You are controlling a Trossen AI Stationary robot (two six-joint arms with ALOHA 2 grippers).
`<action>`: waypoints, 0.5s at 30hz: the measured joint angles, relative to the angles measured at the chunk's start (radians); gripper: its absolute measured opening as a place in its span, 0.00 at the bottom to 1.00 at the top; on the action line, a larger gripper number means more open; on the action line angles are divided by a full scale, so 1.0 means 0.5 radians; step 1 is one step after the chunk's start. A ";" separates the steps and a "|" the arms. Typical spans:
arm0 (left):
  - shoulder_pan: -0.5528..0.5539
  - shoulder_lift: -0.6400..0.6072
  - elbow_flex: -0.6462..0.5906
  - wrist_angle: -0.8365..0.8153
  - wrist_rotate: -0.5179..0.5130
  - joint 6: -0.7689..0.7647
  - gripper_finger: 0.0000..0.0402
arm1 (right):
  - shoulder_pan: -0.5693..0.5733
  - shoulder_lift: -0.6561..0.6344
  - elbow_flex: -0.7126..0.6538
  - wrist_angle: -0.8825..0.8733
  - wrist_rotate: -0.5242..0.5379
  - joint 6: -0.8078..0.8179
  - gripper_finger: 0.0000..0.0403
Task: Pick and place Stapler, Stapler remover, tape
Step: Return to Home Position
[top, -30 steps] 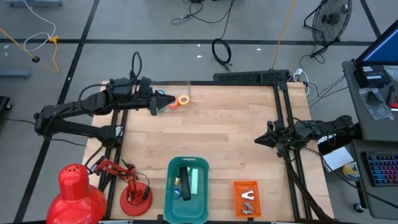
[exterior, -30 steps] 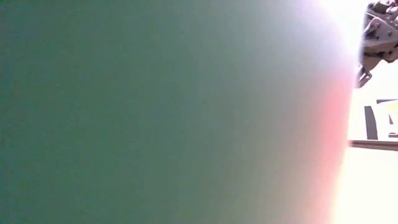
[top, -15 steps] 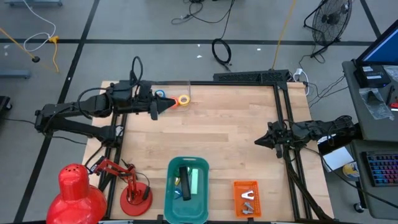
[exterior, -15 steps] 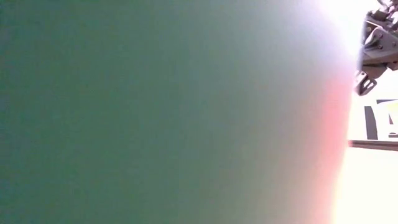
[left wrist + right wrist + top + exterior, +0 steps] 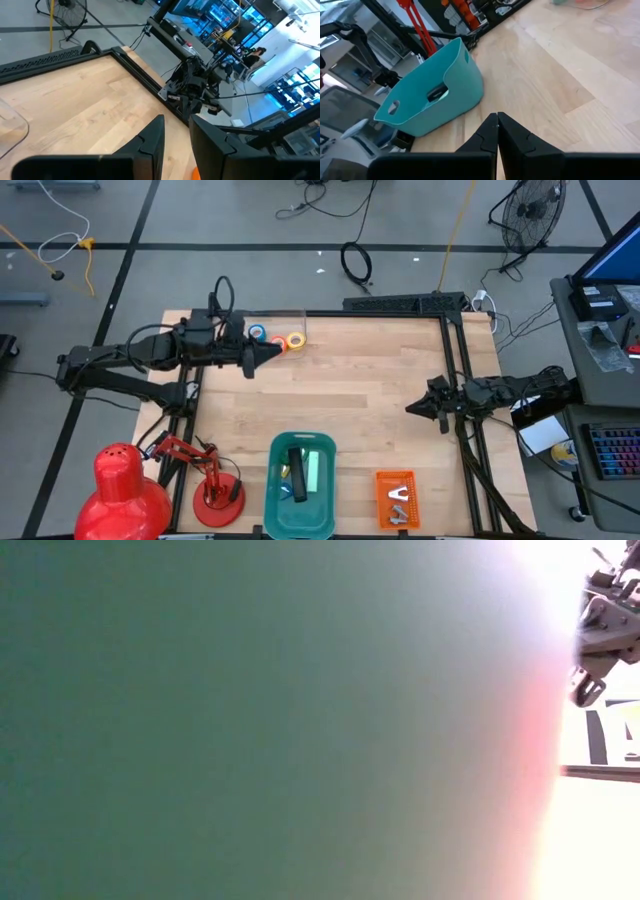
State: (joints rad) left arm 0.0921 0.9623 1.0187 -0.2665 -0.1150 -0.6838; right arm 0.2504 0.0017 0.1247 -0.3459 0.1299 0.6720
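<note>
Flanking bare table [image 5: 360,390]: left jaws narrowly parted near tape [image 5: 278,338], right jaws closed at table edge.

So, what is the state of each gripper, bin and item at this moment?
Left gripper: slightly open, empty, beside the transparent bin.
Right gripper: shut, empty, at the right side.
Tape rolls: inside the transparent bin.
Stapler: lying in the green bin.
Stapler remover: lying in the orange bin.

A red desk lamp [image 5: 125,480] is seen at a corner of the worktop [image 5: 350,400]. A teal bin [image 5: 300,522] and an orange bin [image 5: 395,476] are set along the adjoining edge. A fan [image 5: 530,215] and a coiled cable [image 5: 356,262] are left on the floor.
</note>
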 joint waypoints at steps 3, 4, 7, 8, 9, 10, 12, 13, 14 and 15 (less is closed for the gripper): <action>-0.007 0.000 0.000 -0.001 0.000 0.004 0.23 | 0.000 0.000 -0.001 -0.001 0.008 -0.015 0.00; -0.007 0.000 0.000 -0.001 0.000 0.009 0.23 | 0.000 0.000 -0.002 -0.001 0.007 -0.016 0.00; -0.006 0.000 0.000 -0.005 -0.001 0.016 0.23 | 0.000 0.000 -0.003 -0.011 0.008 -0.014 0.00; -0.006 0.000 0.000 -0.005 -0.001 0.023 0.23 | 0.000 0.000 -0.003 -0.015 0.008 -0.014 0.00; -0.006 0.000 0.000 -0.005 -0.001 0.033 0.23 | 0.000 0.000 -0.004 -0.016 0.009 -0.014 0.00; -0.006 0.000 0.000 -0.005 -0.002 0.041 0.23 | 0.000 0.000 -0.005 -0.017 0.013 -0.014 0.00; -0.006 0.000 0.000 -0.008 -0.002 0.049 0.23 | 0.000 0.001 -0.005 -0.023 0.055 -0.005 0.00; -0.006 0.000 0.000 -0.011 -0.001 0.049 0.23 | 0.000 0.001 -0.005 -0.024 0.063 -0.010 0.00; -0.006 0.000 0.000 -0.015 -0.001 0.050 0.23 | -0.001 0.001 -0.006 -0.024 0.064 -0.020 0.00; -0.006 0.000 0.000 -0.017 -0.001 0.050 0.23 | -0.001 0.001 -0.006 -0.024 0.066 -0.038 0.00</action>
State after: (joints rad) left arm 0.0891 0.9623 1.0187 -0.2749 -0.1154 -0.6586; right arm 0.2498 0.0021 0.1217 -0.3580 0.1629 0.6528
